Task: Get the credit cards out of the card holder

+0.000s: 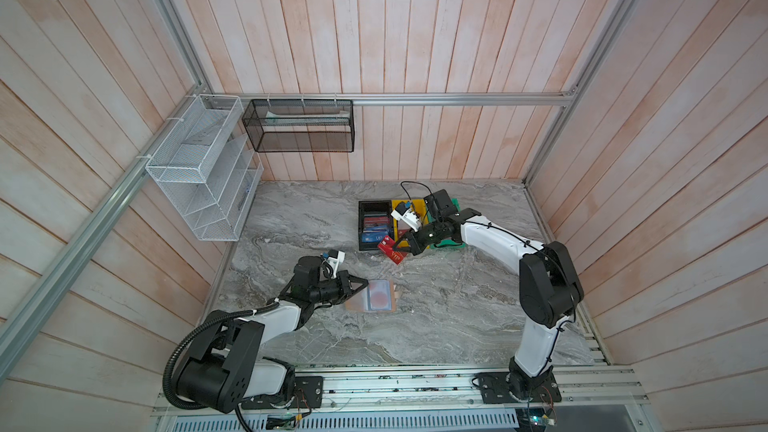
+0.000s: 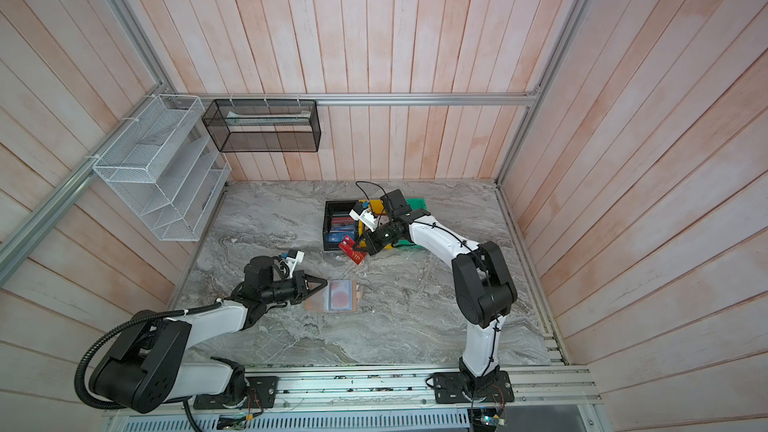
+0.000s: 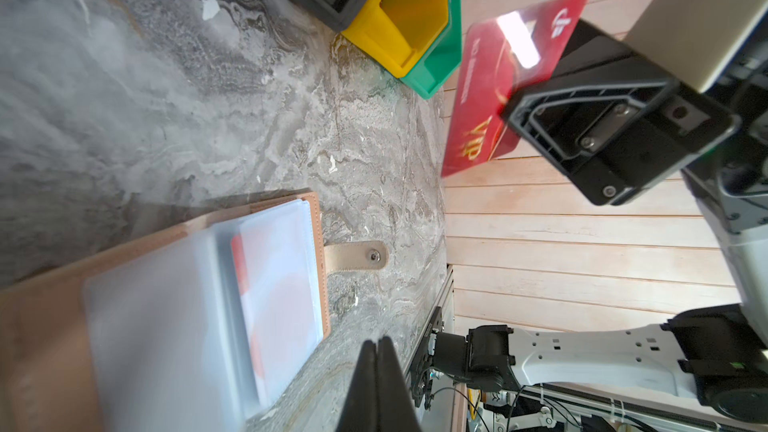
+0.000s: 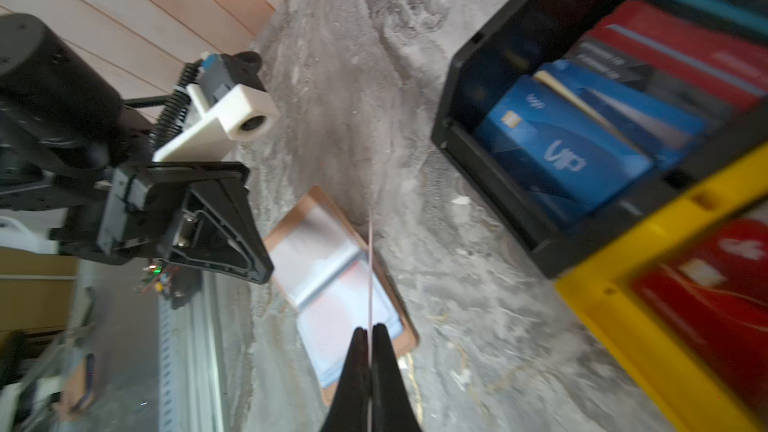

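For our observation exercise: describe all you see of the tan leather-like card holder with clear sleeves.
The card holder lies open, flat on the grey marble table, clear plastic sleeves upward. A pale card with a red circle shows through a sleeve. Its snap tab juts out, unfastened. The shut left gripper is near its edge.

Laboratory robot test cell. A grey marble-patterned surface is enclosed on three sides by pale pink wood-plank walls set in a silver aluminium extrusion frame. Two black-and-white jointed robot arms, the left arm and the right arm, are bolted to a slotted aluminium rail along the near edge, beside exposed wiring and a small circuit board. A white wire-mesh tiered rack and a black mesh basket hang from the frame at the far left corner.
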Tool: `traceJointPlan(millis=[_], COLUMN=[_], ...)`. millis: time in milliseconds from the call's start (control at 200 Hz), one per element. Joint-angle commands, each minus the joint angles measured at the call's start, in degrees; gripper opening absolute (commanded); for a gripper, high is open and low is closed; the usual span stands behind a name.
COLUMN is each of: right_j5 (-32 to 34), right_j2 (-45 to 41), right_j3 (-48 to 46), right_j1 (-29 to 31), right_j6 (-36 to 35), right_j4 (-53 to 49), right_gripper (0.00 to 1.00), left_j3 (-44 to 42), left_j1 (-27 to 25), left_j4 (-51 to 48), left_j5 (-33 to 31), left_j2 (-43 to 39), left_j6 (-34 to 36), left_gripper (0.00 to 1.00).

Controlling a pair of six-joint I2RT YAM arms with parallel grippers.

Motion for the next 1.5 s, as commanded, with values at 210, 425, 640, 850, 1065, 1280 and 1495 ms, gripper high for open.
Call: traceJointPlan(millis=[210, 425, 640, 850, 1065, 1280, 1495], right_j5=[29.9, 36.7, 35.1, 32.0, 27.3, 27.2, 24.6], right_j2=[-2.4, 4.8, 10.7, 12.9, 16.1, 19.5, 21.0], right_j3=[6.6, 14.6, 21.6, 23.8, 26.0, 27.8, 28.7], right_j1=[-1.1, -2.0, -3.1, -3.1, -2.9, -2.8, -2.6], right_j6=[-17.4, -26.4, -30.8, -32.7, -33.6, -34.0, -35.0], right_j4=[-3.0, -8.1, -11.7, -13.0, -16.8, -19.2, -21.3], right_gripper=[0.0, 0.0, 0.0, 0.0, 0.0, 0.0, 0.0], left_j3=[1.2, 2.2, 2.3, 3.5, 3.9, 3.6, 4.0], left_j1=[-0.2, -0.2, -0.2, -0.1, -0.1, 0.4, 1.1], left_j4=[-2.8, -4.5, -4.8, -4.4, -3.5, -3.5, -3.5], left_j5=[-2.5, -2.8, -3.5, -3.1, -2.9, -2.7, -2.3], left_j2=[1.8, 2.2, 3.4, 5.7, 7.4, 7.9, 8.6], left_j6=[2.0, 3.1, 3.5, 3.9, 3.9, 4.2, 4.5], left_gripper=[0.0, 0.0, 0.0, 0.0, 0.0, 0.0, 0.0])
